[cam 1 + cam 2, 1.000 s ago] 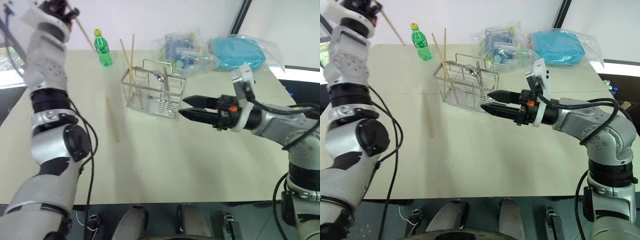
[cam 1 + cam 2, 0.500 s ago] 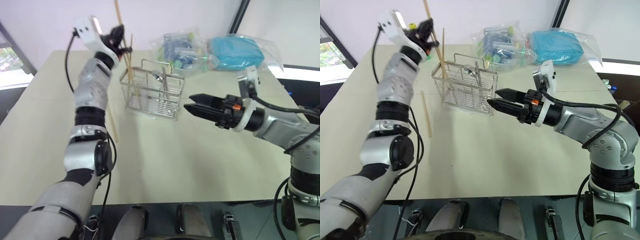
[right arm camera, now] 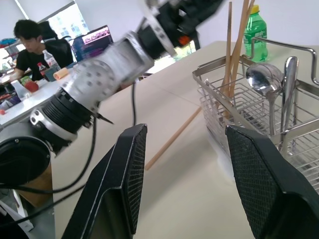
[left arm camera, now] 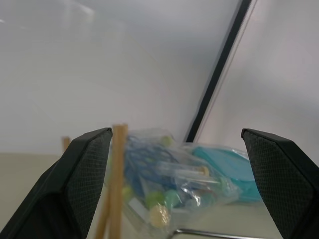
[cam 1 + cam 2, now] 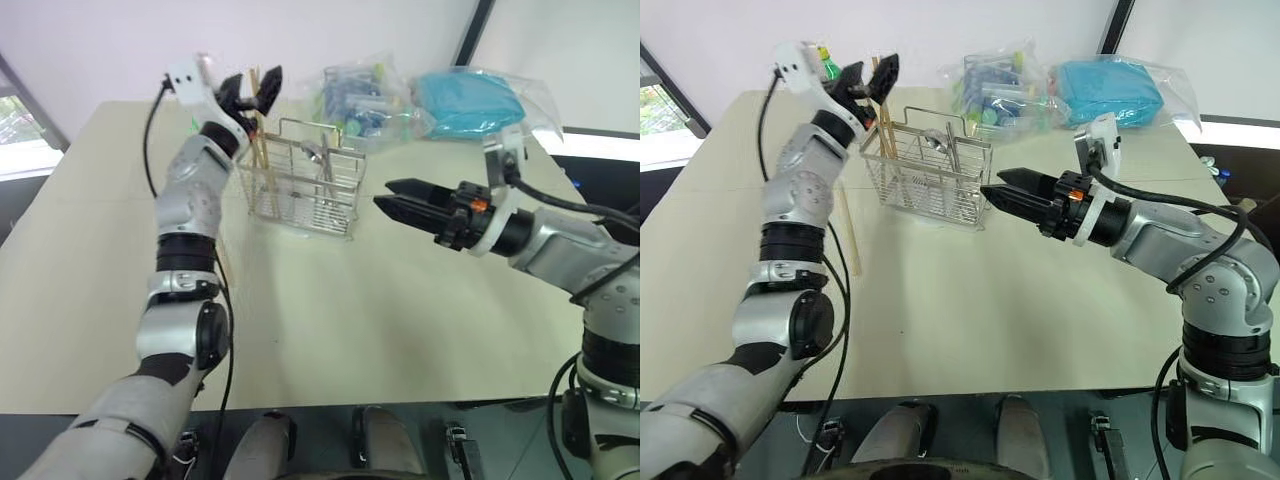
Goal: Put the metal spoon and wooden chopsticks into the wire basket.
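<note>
The left hand is up over the far left corner of the wire basket, and its two black fingers are spread wide with chopstick tops still between them. Wooden chopsticks stand in that left corner, tips down, leaning a bit, their tops right by the open fingers. One more chopstick lies flat on the counter, just left of the basket. The metal spoon is standing inside the basket, bowl up.

The right hand hovers just right of the basket. Its fingers are partly apart and hold nothing.

The step now looks like letting go of a chopstick and pulling away. To do it well, the left hand should lift straight up first, so a finger does not knock the tall sticks or tip the light basket. Then it can go for the stick on the counter. That stick is thin and flat on the top, so the fingers should come down on both sides of its middle and pinch gently.
</note>
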Robot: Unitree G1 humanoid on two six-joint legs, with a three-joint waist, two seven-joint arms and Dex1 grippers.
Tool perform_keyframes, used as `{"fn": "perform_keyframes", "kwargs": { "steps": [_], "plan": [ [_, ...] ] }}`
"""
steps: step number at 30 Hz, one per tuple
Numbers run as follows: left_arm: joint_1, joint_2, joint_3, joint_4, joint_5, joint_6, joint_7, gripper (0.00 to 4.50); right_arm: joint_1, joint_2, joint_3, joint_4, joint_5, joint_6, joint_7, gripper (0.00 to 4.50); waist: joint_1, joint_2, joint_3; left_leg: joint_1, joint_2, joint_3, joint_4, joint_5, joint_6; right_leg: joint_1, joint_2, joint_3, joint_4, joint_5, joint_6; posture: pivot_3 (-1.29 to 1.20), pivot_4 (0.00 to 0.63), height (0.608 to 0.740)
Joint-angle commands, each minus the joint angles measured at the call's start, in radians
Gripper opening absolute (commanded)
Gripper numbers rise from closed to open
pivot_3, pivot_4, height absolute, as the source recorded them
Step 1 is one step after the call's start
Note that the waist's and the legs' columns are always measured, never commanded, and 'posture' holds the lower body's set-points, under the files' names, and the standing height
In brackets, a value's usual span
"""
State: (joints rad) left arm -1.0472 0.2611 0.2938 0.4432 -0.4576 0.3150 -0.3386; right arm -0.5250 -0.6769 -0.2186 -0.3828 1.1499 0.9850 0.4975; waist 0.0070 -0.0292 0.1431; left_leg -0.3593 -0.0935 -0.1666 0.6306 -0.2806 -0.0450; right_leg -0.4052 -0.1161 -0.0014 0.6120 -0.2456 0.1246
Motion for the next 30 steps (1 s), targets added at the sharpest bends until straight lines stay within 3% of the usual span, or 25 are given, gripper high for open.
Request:
{"fn": "perform_keyframes", "kwargs": {
  "steps": [1, 6, 10, 12, 29, 30],
  "plan": [
    [-0.074, 0.087, 0.026, -0.075, -0.004, 0.178, 0.106, 4.47, -0.028, 0.016, -0.002, -0.003, -0.008, -0.029, 0.011, 2.58, 0.001, 0.000, 0.000, 0.000, 0.000, 0.000, 0.000, 0.000, 0.000, 0.000, 0.000, 0.000, 0.000, 0.000, 0.000, 0.00, 0.150, 0.725],
    [-0.093, 0.139, -0.008, -0.062, 0.059, 0.505, 0.304, 4.47, -0.027, 0.033, 0.016, 0.005, -0.028, -0.040, 0.033, 2.58, 0.006, 0.000, 0.000, 0.002, -0.001, 0.000, 0.000, -0.003, 0.006, 0.003, 0.000, 0.000, 0.000, 0.000, 0.000, 0.00, 0.150, 0.725],
    [-0.071, 0.119, 0.037, -0.017, 0.094, 0.802, 0.466, 4.47, -0.026, 0.037, 0.048, 0.011, -0.065, -0.053, 0.065, 2.58, 0.003, 0.000, 0.000, 0.002, -0.001, -0.001, 0.001, -0.003, 0.005, 0.002, 0.000, 0.000, 0.001, 0.000, 0.001, 0.00, 0.150, 0.725],
    [-0.045, 0.099, 0.055, 0.011, 0.115, 0.861, 0.518, 4.47, -0.028, 0.037, 0.057, 0.014, -0.075, -0.057, 0.076, 2.58, 0.001, 0.000, 0.000, 0.002, -0.001, -0.001, 0.000, -0.002, 0.003, 0.002, 0.000, 0.000, 0.001, 0.000, 0.001, 0.00, 0.150, 0.725],
    [-0.099, 0.044, 0.074, 0.501, 0.191, 0.659, 0.510, 4.47, -0.014, 0.045, 0.048, -0.014, -0.085, -0.045, 0.061, 2.58, 0.008, 0.000, 0.000, 0.002, -0.001, 0.000, 0.000, 0.000, -0.001, 0.001, -0.002, 0.000, 0.000, 0.000, 0.001, 0.00, 0.150, 0.725],
    [-0.107, 0.043, 0.072, 0.525, 0.194, 0.648, 0.506, 3.96, -0.014, 0.046, 0.048, -0.014, -0.085, -0.046, 0.058, 2.58, 0.008, 0.001, -0.001, 0.002, -0.001, 0.000, 0.000, 0.000, -0.001, 0.001, -0.002, 0.000, 0.000, 0.000, 0.001, 0.00, 0.150, 0.725]
  ]
}}
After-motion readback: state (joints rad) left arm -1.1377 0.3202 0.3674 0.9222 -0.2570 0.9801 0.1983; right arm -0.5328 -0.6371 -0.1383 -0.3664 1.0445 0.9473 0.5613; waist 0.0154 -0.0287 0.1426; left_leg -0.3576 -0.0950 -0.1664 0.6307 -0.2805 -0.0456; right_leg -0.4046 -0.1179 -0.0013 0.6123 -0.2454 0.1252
